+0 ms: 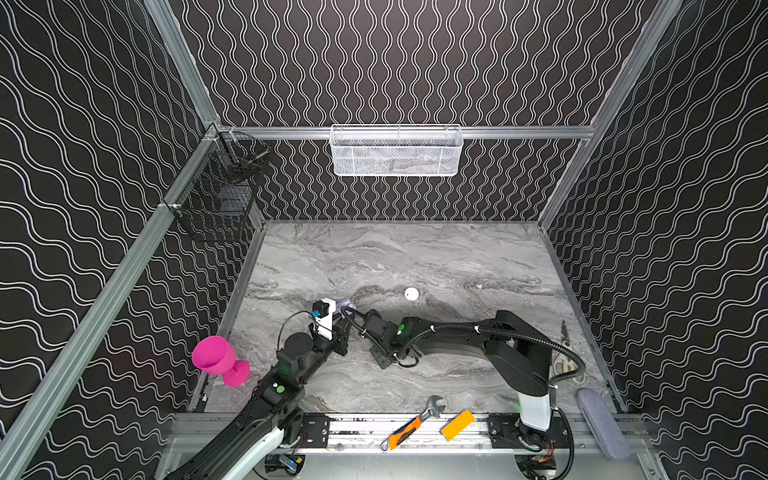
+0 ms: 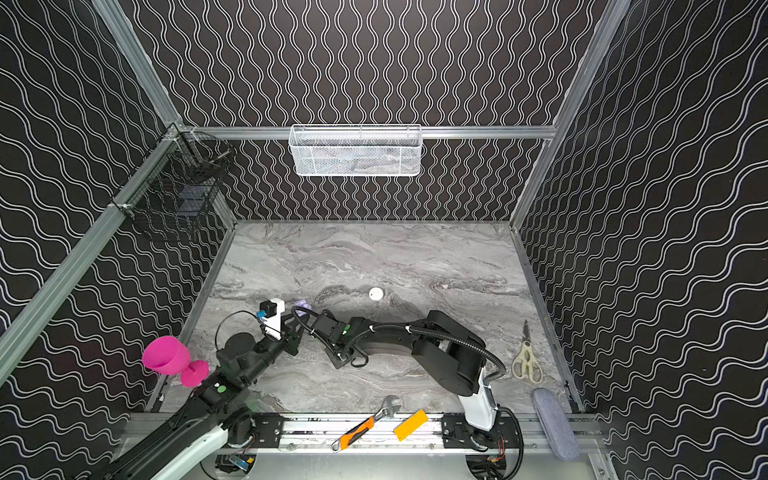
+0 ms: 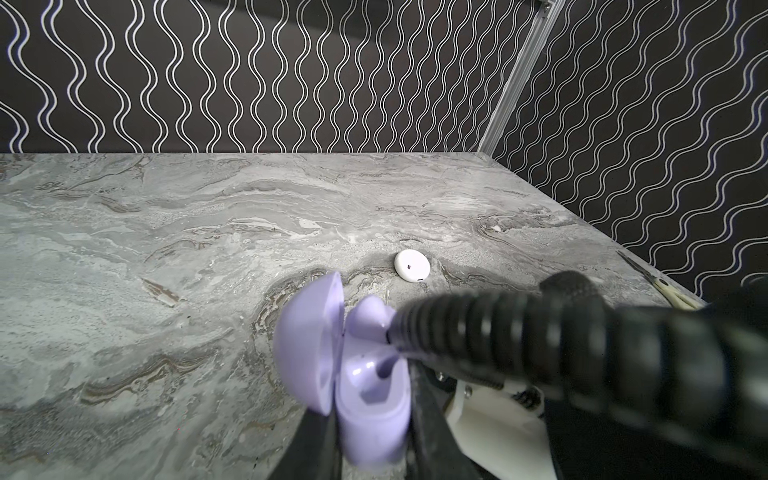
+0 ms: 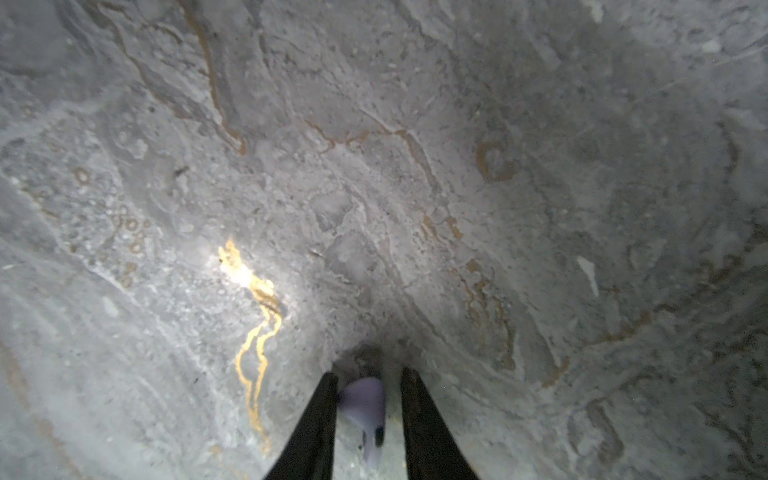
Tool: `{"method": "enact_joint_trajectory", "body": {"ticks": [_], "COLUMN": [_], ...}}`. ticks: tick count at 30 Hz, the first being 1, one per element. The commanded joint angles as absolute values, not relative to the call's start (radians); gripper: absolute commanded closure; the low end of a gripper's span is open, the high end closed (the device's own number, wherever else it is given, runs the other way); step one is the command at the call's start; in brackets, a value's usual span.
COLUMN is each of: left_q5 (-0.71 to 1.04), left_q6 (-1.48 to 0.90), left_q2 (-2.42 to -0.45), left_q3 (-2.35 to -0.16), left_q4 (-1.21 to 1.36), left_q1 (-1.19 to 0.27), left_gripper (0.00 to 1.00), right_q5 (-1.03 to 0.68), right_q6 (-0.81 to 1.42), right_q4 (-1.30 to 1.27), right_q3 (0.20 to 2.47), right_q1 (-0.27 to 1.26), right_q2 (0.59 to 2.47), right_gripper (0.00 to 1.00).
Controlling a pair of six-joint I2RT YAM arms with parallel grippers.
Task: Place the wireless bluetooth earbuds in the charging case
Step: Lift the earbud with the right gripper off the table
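In both top views the lavender charging case (image 1: pixel 347 306) (image 2: pixel 302 304) sits left of centre, with a white case (image 1: pixel 411 294) to its right. Left wrist: my left claw (image 3: pixel 370 432) clenches the open case, and a cable conduit (image 3: pixel 498 324) crosses it. Right wrist: a lavender earbud (image 4: pixel 363 405) lies inside my right claw (image 4: pixel 368 374); gripped or not, I cannot tell.

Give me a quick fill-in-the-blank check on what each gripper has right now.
The left gripper grips the lavender case, whose lid is ____.
The earbud between the fingers of the right gripper is coloured ____.
The white case on the table has its lid ____.
Missing: open; lavender; closed.
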State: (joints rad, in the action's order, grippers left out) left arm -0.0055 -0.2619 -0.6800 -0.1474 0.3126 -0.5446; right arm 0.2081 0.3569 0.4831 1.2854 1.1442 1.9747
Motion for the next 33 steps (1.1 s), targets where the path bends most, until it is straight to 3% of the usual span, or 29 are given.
{"method": "enact_joint_trajectory", "body": {"ticks": [1,9,18,33], "left_q5": [0.014,0.015,0.018,0.020], "left_q6": [-0.271,-0.272,-0.271,-0.273], "left_q2": [-0.676,-0.675,-0.677,-0.676], "left_q3": [-0.144,-0.144,-0.144,-0.144], "left_q4": [0.358,0.357,0.359,0.359], "left_q1": [-0.543,-0.540,-0.538,-0.536], "left_gripper": [0.94,0.94,0.94,0.94], "right_q5": [0.204,0.203,0.219,0.233], "right_q6": [0.364,0.365,0.371,0.377], "right_q4": [0.513,0.521,0.531,0.543], "right_q3": [1.292,1.296,1.290,1.288], "right_q1": [1.146,1.147,1.152,1.160], "right_q2": [1.988,1.994,1.983,1.973], "right_gripper": [0.71,0.75,0.71,0.73]}}
